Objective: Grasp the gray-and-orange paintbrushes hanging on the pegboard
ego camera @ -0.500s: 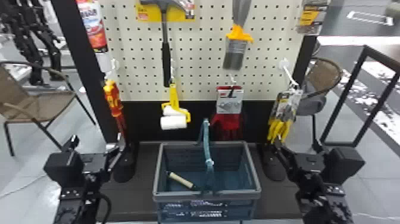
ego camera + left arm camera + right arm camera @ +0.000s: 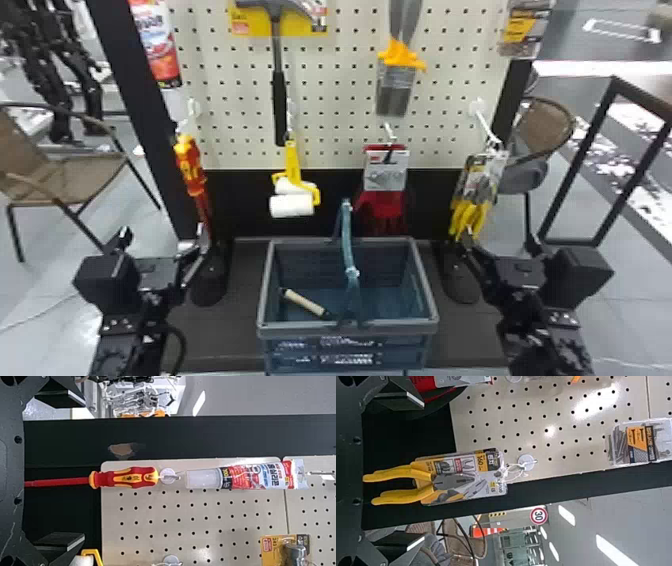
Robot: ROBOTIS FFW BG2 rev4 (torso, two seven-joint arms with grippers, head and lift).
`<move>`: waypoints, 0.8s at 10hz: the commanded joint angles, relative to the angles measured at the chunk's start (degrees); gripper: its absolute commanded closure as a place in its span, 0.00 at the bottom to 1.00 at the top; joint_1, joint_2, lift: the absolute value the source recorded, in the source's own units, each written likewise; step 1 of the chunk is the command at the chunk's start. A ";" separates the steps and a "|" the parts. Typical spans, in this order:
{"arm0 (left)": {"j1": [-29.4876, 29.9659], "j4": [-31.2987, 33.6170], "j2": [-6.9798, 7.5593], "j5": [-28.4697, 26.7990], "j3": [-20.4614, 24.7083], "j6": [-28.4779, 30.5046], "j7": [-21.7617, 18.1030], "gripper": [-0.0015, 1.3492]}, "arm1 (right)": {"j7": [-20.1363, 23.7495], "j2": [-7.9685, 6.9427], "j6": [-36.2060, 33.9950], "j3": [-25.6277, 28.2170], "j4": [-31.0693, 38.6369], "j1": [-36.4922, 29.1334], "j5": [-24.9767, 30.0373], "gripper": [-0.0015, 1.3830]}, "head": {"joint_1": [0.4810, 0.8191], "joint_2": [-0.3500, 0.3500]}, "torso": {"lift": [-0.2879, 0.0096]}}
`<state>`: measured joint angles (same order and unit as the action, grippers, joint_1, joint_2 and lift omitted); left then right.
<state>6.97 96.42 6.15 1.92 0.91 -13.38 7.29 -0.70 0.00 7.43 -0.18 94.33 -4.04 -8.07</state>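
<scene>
Left gripper [image 2: 162,240] and right gripper [image 2: 500,241] spread apart, gray-and-orange paintbrushes [image 2: 396,89] higher, between them, on pegboard [image 2: 336,107]

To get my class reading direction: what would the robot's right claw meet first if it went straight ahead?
The right claw would probably meet the packaged metal pliers with yellow handles first, though depth is unclear.

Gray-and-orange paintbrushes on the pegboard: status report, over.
Left black tool, right black tool: both open, empty. Gray-and-orange paintbrushes hang on cream pegboard, ungrasped. Red gloves directly below, possible snag.
</scene>
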 commanded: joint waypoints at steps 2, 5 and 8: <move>0.06 0.00 0.00 0.01 0.06 -0.07 0.00 0.09 | 0.09 -0.05 -4.88 0.00 3.32 -0.18 -0.46 0.10 | 0.20 0.50 | 0.63; 0.06 0.00 -0.08 -0.08 -0.03 0.28 0.00 0.09 | 1.14 1.32 -23.51 0.00 15.01 2.20 -0.37 0.09 | 0.20 0.50 | 0.63; -0.03 0.00 -0.08 -0.16 -0.12 0.54 0.00 0.09 | 3.78 1.67 -35.11 0.18 20.90 8.00 -0.90 0.09 | 0.20 0.50 | 0.63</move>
<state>6.95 96.42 6.06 1.76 0.82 -12.91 7.29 2.86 1.54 -25.38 -0.10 114.40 2.35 -8.80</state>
